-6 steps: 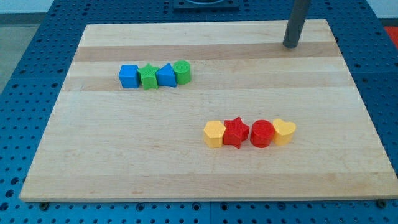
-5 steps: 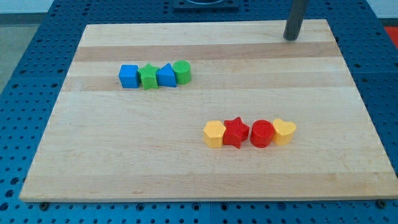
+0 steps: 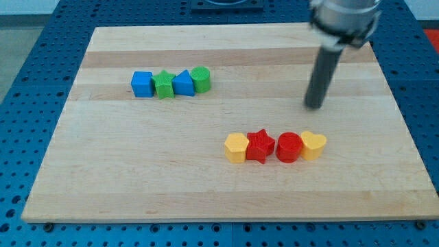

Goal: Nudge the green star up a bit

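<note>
The green star (image 3: 164, 84) lies in a row at the board's upper left, between a blue square block (image 3: 142, 84) on its left and a blue triangular block (image 3: 183, 84) on its right. A green round block (image 3: 201, 79) ends that row on the right. My tip (image 3: 314, 106) is moving low over the board far to the right of the star, above the lower row of blocks. It touches no block.
A second row lies at the lower middle right: a yellow hexagon block (image 3: 236, 147), a red star (image 3: 260, 145), a red round block (image 3: 289, 147) and a yellow heart-shaped block (image 3: 313, 145). The wooden board (image 3: 137, 178) sits on a blue pegboard table.
My tip has moved from the board's top right edge down toward the view's bottom, to just above the lower row. No block has moved.
</note>
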Controlling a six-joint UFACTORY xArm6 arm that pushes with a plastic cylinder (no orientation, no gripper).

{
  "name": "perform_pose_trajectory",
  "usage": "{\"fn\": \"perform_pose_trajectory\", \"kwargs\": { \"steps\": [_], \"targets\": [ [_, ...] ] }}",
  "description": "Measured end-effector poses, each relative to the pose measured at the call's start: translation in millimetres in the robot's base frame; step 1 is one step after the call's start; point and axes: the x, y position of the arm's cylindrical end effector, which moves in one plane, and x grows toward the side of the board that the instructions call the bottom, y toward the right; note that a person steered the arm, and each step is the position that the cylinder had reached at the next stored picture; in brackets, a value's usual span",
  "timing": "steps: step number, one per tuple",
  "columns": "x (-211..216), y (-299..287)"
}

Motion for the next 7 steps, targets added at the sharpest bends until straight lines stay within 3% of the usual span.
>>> {"fn": "perform_pose_trajectory", "kwargs": {
  "steps": [1, 3, 4, 7],
  "targets": [
    [26.9, -99.7],
    [24.6, -222.7],
    [10.8, -246.5],
    [-34.8, -237.4]
  ]
}}
